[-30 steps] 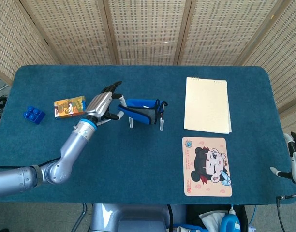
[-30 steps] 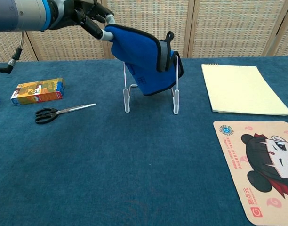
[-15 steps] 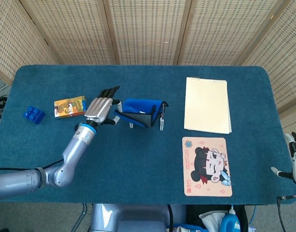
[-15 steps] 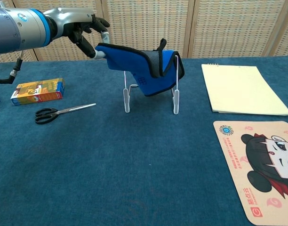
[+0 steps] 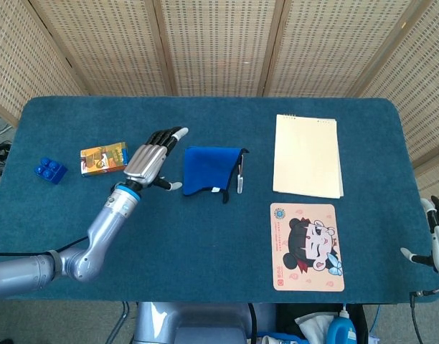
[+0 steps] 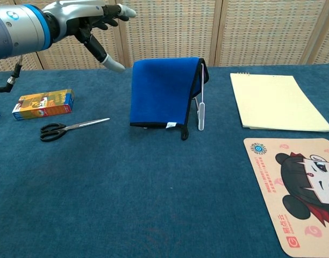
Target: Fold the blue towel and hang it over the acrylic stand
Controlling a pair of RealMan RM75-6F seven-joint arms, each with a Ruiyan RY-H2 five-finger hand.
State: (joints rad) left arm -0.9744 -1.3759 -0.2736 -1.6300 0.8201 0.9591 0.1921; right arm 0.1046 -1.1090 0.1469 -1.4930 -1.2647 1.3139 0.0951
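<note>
My left hand (image 5: 150,160) has a silver, ribbed metal back with black fingers (image 6: 102,22) that end in pale grey-white tips. A bright blue ring sits at the wrist, and behind it my left arm (image 5: 97,236) is smooth silver-grey tube, thickening into a rounded joint housing lower down. In the chest view a small blue mark shows on that arm's silver casing. My right hand (image 5: 437,240) shows only at the frame's edge: light grey-white shell with dark fingers, a thin black cable just beneath it
</note>
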